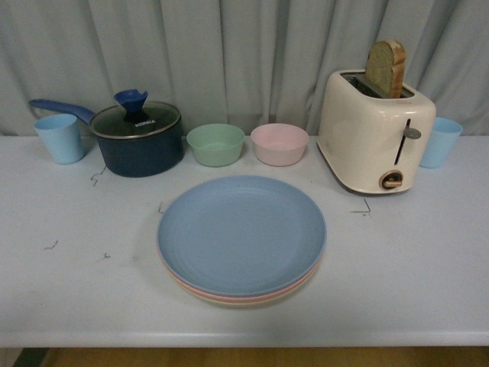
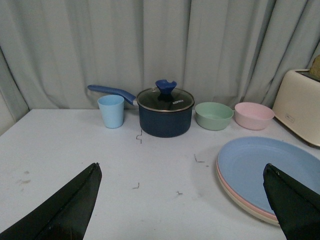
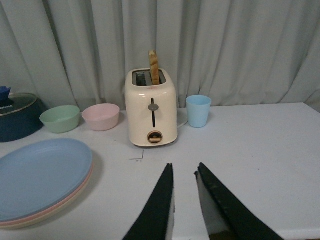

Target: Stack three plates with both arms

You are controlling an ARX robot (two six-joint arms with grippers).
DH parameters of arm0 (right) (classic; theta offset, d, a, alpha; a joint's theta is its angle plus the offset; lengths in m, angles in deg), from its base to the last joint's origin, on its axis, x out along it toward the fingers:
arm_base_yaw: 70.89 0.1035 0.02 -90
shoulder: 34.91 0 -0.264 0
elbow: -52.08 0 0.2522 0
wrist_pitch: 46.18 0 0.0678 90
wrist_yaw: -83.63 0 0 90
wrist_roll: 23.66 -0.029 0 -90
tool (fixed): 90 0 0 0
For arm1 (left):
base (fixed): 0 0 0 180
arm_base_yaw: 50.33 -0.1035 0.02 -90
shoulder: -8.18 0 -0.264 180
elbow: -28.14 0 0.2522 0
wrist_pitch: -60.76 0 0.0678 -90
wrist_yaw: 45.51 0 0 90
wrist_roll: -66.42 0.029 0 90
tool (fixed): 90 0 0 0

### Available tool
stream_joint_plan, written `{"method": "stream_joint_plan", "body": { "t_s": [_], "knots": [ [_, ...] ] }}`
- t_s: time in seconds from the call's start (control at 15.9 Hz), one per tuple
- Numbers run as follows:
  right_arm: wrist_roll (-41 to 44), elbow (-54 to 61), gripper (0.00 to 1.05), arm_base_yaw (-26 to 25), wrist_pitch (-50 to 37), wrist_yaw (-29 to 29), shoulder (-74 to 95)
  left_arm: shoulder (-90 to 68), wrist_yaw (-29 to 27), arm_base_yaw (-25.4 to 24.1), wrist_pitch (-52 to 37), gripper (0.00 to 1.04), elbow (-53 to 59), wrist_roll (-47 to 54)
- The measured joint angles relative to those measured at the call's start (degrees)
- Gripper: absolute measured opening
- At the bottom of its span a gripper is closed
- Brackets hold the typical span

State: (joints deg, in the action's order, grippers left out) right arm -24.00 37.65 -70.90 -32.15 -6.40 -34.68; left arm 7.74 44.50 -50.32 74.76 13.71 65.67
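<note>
Nearest to us, our left gripper hangs with its fingers spread wide and nothing between them. Our right gripper has its fingers drawn in to a narrow gap, also holding nothing.

Beyond them, in front of the toaster and nearer us than it, the plates sit in one stack: the light blue plate on top, the pink plate showing as a rim beneath, the beige plate lowest.

We judge them stiff, fairly light and matte enough not to slip; the shallow rim is the place to pinch.

Beside the toaster stand the pink bowl and green bowl.
</note>
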Motion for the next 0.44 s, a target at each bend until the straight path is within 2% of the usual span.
{"method": "stream_joint_plan", "body": {
  "t_s": [0.38, 0.44],
  "knots": [
    [0.00, 0.00, 0.93, 0.00, -0.07, 0.00, 0.00, 0.00, -0.02, 0.00, -0.04, 0.98, 0.00, 0.00],
    [-0.02, 0.00, 1.00, 0.00, -0.07, 0.00, 0.00, 0.00, -0.02, 0.00, -0.04, 0.98, 0.00, 0.00]
  ]
}}
